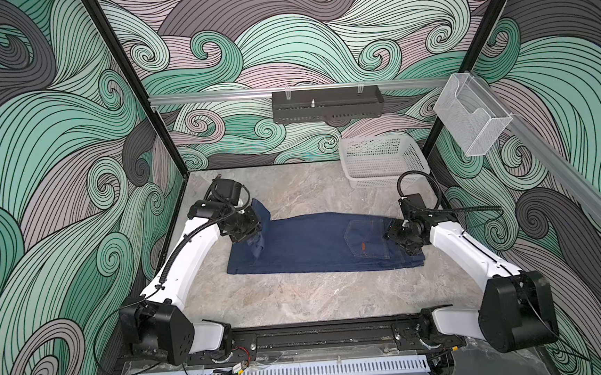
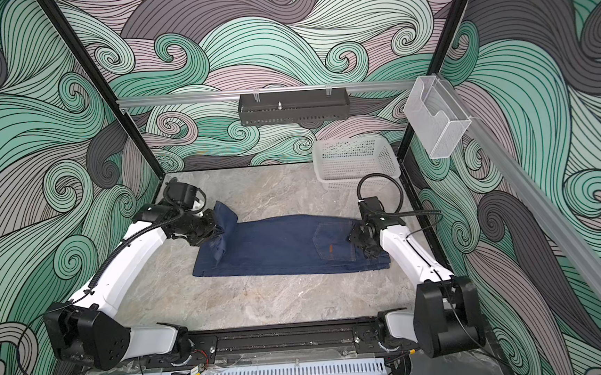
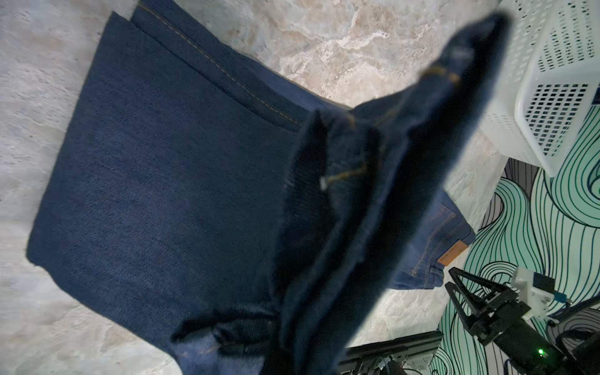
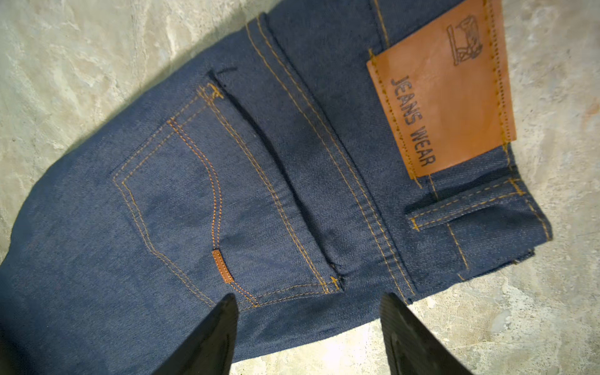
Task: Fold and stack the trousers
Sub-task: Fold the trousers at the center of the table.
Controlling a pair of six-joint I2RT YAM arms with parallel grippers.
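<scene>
On the marbled bench [image 1: 300,304] the trousers [image 1: 314,245] are laid flat, leg on leg, in dark navy denim with orange-tan stitching. Their hem end is held raised, clenched in the left gripper [image 1: 255,233]. The right gripper [image 4: 308,297] is spread, released, over the waist end, where a back pocket [image 4: 201,207], a brown leather patch [image 4: 441,97] and a small tag [image 4: 220,264] are shown.

Navy jeans [image 1: 314,245] rocking orange stitching [image 4: 216,201]
Brown patch [image 4: 441,97] is showing, walls [image 1: 55,176] are swirling teal and grey, table's [image 1: 300,304] looking marbled grey.

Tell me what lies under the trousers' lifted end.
Under the end that the left gripper holds up lies the rest of the trousers, flat on the table. The cloth covers the table beneath.
</scene>
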